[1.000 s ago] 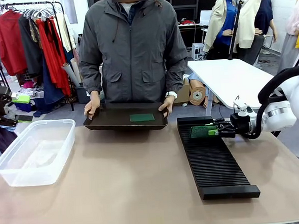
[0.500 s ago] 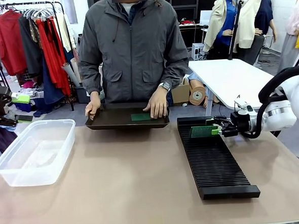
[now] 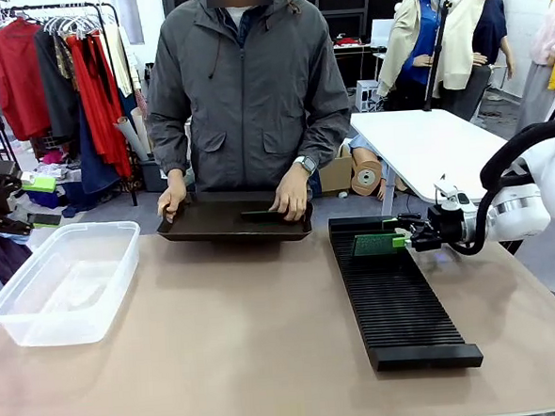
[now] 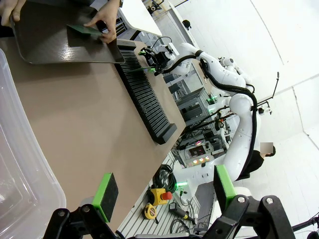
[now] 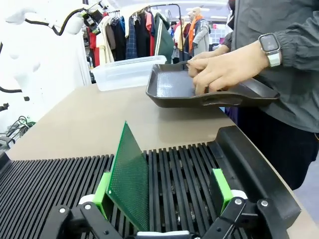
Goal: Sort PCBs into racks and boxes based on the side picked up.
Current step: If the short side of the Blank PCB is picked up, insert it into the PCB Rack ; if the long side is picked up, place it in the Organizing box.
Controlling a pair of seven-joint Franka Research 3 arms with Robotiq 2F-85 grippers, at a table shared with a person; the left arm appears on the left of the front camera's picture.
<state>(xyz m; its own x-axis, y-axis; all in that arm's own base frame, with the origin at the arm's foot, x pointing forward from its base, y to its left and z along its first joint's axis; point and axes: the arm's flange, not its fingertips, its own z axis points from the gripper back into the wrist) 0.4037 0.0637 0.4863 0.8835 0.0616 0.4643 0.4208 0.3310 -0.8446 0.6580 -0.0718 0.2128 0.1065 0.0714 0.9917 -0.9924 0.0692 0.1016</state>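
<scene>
The tabletop (image 3: 220,343) is showing a smooth, matt tan face. Over at nine o'clock the box (image 3: 63,278) is gleaming, its clear glossy plastic catching light along the rim. At three o'clock the rack (image 3: 396,304) is looking matt black, its ribbed top breaking up any shine. The PCB (image 5: 130,184) standing in it is presenting a dark green face, finely dotted and faintly satin. At twelve o'clock the dark tray (image 3: 223,235) is giving off a soft sheen. The person's grey jacket (image 3: 247,97) is reading as matt cloth. On the right hand (image 5: 162,194), the green pads (image 5: 221,189) are looking dull and rubbery, while the white arm shell (image 3: 549,187) is shining smooth.
</scene>
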